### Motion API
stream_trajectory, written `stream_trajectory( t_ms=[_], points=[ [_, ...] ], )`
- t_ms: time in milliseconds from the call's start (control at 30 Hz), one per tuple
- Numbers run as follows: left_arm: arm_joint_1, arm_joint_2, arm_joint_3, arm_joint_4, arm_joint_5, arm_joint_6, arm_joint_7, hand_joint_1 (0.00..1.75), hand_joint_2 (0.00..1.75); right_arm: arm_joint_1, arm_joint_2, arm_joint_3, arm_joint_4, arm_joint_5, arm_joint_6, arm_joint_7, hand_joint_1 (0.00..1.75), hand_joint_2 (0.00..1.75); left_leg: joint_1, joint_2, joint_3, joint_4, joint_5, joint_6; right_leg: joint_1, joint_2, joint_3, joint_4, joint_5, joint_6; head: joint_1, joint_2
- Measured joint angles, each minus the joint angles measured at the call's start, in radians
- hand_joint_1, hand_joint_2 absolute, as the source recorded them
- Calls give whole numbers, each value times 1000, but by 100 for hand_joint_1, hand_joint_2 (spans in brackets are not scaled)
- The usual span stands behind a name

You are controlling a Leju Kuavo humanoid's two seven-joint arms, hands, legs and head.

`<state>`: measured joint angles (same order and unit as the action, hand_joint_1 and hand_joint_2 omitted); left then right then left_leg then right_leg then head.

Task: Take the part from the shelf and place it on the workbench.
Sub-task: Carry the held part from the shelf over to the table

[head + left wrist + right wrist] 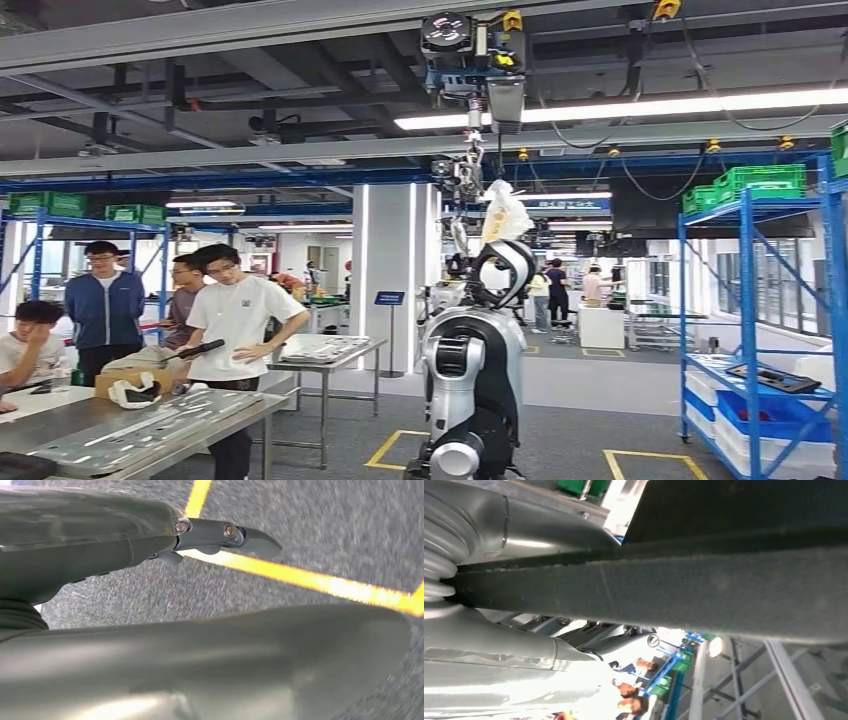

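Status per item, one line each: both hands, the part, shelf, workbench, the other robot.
left hand: holds nothing, fingers apart, over the floor.
right hand: grips the black part.
black part: held flat between thumb and fingers.
blue shelf: upright, loaded with crates; a dark flat piece lies on it.
workbench: flat metal pieces lie on it.
other robot: upright beneath an overhead hoist.

I see several people (235,320) standing at the left, behind a metal table, and a cardboard box (135,378) rests near them. Another humanoid robot (475,370) hangs from an overhead hoist (475,50). Green crates (760,182) sit high at the right.
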<state>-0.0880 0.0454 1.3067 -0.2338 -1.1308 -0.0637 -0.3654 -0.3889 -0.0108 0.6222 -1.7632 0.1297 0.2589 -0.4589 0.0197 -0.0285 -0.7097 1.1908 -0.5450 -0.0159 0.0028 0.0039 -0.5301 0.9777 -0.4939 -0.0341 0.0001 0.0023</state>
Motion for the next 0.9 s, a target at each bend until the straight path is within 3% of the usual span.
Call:
stream_trajectory(
  t_ms=[67, 100, 133, 200, 267, 333, 367, 433, 500, 567, 600, 633, 733, 800, 867, 900],
  points=[
    [0, 0, 0, 0, 1, 0, 4, 0, 0, 5, 0, 1, 1, -4, 4, 0, 175, 175, 9, 15, -29, 76, -21, -13, -1, -30, 0, 1, -2, 3, 0, 0],
    [1, -1, 0, 0, 1, -1, 6, 0, 0, 6, 0, 2, 1, -6, 7, 0, 175, 175, 14, 20, -20, 66, -7, -18, -3, -43, 0, 2, -4, 6, 0, 0],
    [3, -1, 0, 0, 1, -1, 8, 0, 0, 7, 0, 3, 1, -9, 10, 1, 175, 175, 17, 29, 6, 22, 20, -24, -5, -55, 1, 6, -7, 11, 0, 0],
    [2, -1, 1, 0, 1, -1, 9, 0, 0, 6, 1, 4, 1, -15, 15, 5, 175, 175, 17, 67, 69, -95, 65, -29, -6, -76, 0, 18, -18, 27, 0, 0],
    [0, -2, 1, 0, 1, -1, 11, 0, 0, 6, 2, 4, 2, -19, 18, 7, 175, 175, 9, 91, 94, -148, 72, -15, -2, -93, 0, 29, -27, 41, -2, 0],
    [4, -3, 2, 0, 1, -2, 13, 0, 0, 6, 3, 6, 4, -22, 19, 7, 175, 175, 3, 76, 91, -147, 71, 5, -2, -109, 3, 28, -29, 49, -3, 0],
    [7, -3, 2, 0, 0, -2, 13, 0, 0, 5, 4, 7, 5, -23, 20, 7, 175, 175, 2, 67, 90, -148, 72, 11, -5, -105, 5, 31, -35, 53, -3, 0],
    [7, -3, 3, 0, 0, -2, 14, 0, 0, 5, 6, 8, 7, -26, 20, 7, 175, 175, 3, 49, 88, -150, 76, 24, -11, -65, -13, 78, -74, 58, -3, 0],
    [3, -3, 4, 0, 0, -2, 14, 0, 0, 5, 6, 8, 10, -29, 22, 7, 175, 175, 1, 28, 85, -151, 79, 32, -13, -23, -68, 200, -140, 56, -4, 0],
    [2, -3, 5, 0, 0, -3, 14, 0, 0, 5, 6, 10, 13, -33, 25, 7, 175, 175, -6, 4, 84, -150, 81, 37, -11, -13, -119, 306, -171, 51, -5, 0],
    [2, -2, 5, 0, -1, -3, 15, 0, 0, 5, 7, 10, 14, -35, 26, 7, 175, 175, -9, -8, 85, -150, 82, 39, -9, -11, -124, 312, -158, 47, -6, 0],
    [3, -2, 6, 0, -2, -2, 17, 0, 0, 5, 8, 11, 14, -38, 26, 7, 175, 175, -13, -22, 86, -150, 83, 40, -6, -6, -111, 278, -127, 40, -7, 0],
    [3, -1, 7, 0, -5, -2, 26, 0, 0, 5, 12, 11, 16, -44, 26, 7, 175, 175, -16, -58, 85, -150, 86, 40, 3, 54, -38, 101, -28, 8, -8, 0],
    [4, 2, 7, 0, -6, -1, 28, 0, 0, 6, 15, 11, 20, -47, 26, 7, 175, 175, -10, -78, 78, -151, 91, 33, 8, 75, -24, 60, -15, -2, -13, 0],
    [10, 7, 8, 0, -6, -1, 28, 0, 0, 5, 23, 11, 25, -49, 26, 6, 175, 175, -7, -88, 72, -154, 97, 22, 8, 50, -17, 37, -11, 1, -17, 0],
    [13, 9, 8, 0, -7, -2, 29, 0, 0, 5, 27, 11, 27, -49, 26, 5, 175, 175, -9, -76, 68, -151, 92, 17, 5, 38, -12, 24, -8, 3, -18, 0]
  ],
)
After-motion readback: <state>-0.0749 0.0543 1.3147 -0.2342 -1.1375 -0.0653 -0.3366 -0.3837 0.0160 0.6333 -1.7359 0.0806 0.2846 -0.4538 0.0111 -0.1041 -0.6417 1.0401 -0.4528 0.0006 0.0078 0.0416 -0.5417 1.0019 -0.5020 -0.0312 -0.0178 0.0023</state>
